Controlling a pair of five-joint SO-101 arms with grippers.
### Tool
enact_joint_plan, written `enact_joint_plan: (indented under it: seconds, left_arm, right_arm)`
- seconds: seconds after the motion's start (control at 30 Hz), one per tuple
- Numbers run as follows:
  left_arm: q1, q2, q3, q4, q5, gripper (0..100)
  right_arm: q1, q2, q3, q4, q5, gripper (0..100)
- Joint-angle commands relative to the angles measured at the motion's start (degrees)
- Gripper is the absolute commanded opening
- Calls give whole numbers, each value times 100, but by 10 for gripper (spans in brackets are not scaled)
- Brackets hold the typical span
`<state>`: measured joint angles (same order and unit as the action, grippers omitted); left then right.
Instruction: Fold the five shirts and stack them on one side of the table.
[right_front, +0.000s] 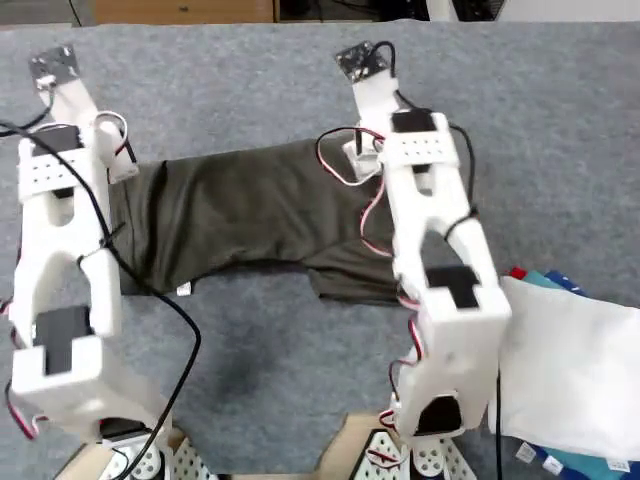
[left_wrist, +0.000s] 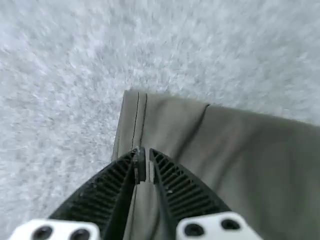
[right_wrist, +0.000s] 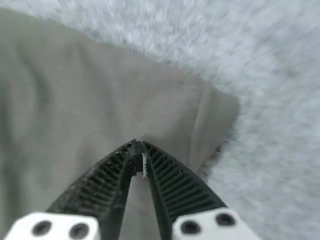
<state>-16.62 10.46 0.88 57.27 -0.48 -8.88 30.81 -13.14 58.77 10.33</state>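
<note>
Spread crosswise over the middle of the grey counter (right_front: 250, 90): an olive shirt (right_front: 240, 215), lying flat and a little rumpled between the two arms. At its left end, nipped by the left gripper (left_wrist: 143, 162) right on the stitched hem near a corner. Fingers (left_wrist: 112, 185) drawn almost together, with a thin fold of cloth between the tips. At its right end, caught by the right gripper (right_wrist: 138, 152) just in from a turned-over corner. Fingers (right_wrist: 170, 175) there pressed shut on the fabric, tips down against the cloth. On the right side of the counter, apart from the olive shirt: a stack of folded garments, with a white shirt (right_front: 575, 360) on top, a teal shirt (right_front: 560, 285) beneath, and a sliver of red cloth (right_front: 517, 272) showing at the far corner.
</note>
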Motion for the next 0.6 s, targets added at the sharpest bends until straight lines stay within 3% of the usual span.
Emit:
enact_joint_plan:
  seconds: [0.0, 0.23, 0.57]
  left_arm:
    - [-62, 444, -79, -466, 53, 31]
    - [-149, 1402, -79, -835, 18, 28]
    - [-914, 1754, -404, -853, 18, 28]
  right_arm:
    - [-84, 637, -699, 70, -53, 5]
    - [303, 1262, -1569, 466, -44, 5]
    - [435, 1446, -1868, 589, 123, 5]
